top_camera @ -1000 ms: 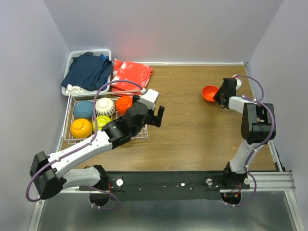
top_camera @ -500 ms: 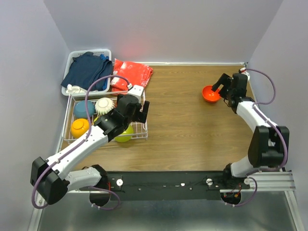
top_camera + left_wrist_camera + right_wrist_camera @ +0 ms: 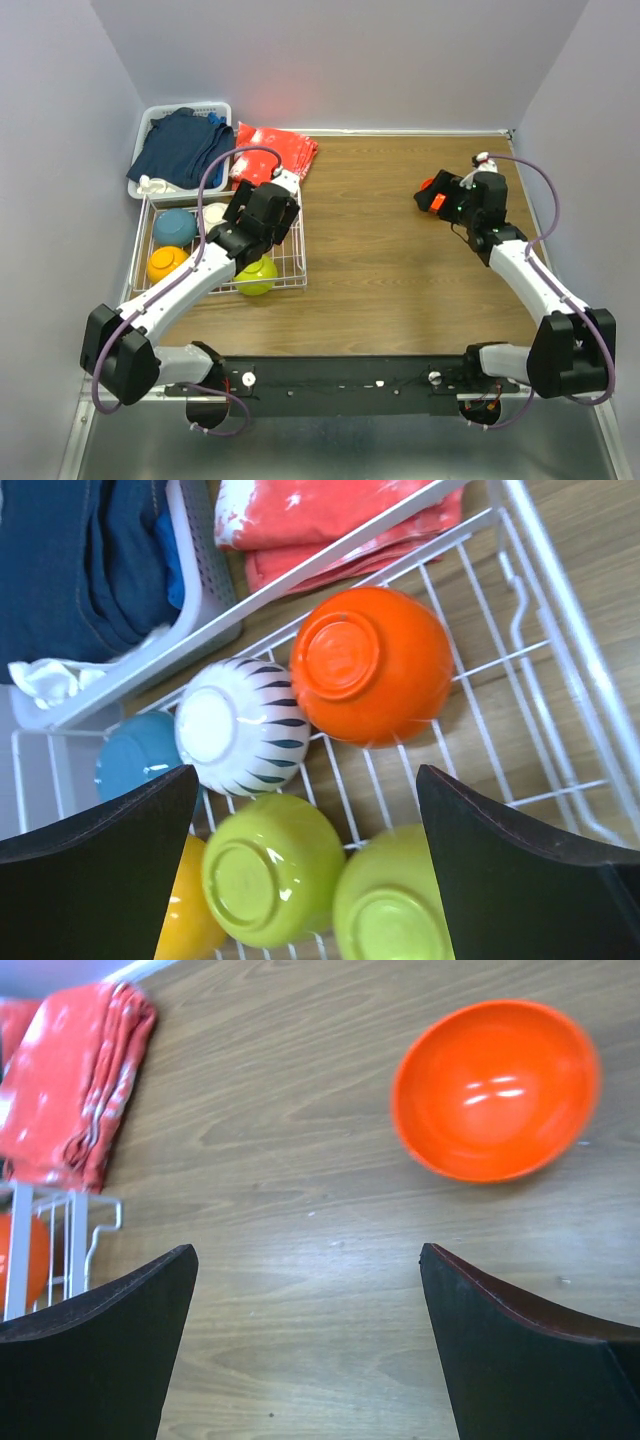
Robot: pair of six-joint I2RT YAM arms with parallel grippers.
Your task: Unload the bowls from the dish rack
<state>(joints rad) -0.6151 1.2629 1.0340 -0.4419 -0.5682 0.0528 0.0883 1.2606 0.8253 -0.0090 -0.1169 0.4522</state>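
Observation:
The white wire dish rack point(image 3: 297, 262) stands at the table's left. In the left wrist view it holds upside-down bowls: a red-orange one point(image 3: 370, 665), a white ribbed one point(image 3: 240, 725), a blue one point(image 3: 135, 765), two lime green ones point(image 3: 272, 870) point(image 3: 390, 910) and a yellow-orange one point(image 3: 190, 920). My left gripper point(image 3: 305, 810) hangs open above them, touching none. Another red-orange bowl point(image 3: 495, 1088) sits upright on the wood at the far right. My right gripper point(image 3: 308, 1290) stands open beside it with nothing between its fingers. From above, that gripper point(image 3: 440, 195) hides most of this bowl point(image 3: 427, 185).
A white plastic basket point(image 3: 200, 106) of dark blue clothes stands behind the rack at the back left. A folded red cloth point(image 3: 275, 152) lies next to it. The side walls run close to the rack on the left and the right arm on the right.
My right gripper opened, let go of the red-orange bowl on the table and shifted left over it. My left arm swung from the rack's right edge back over the bowls.

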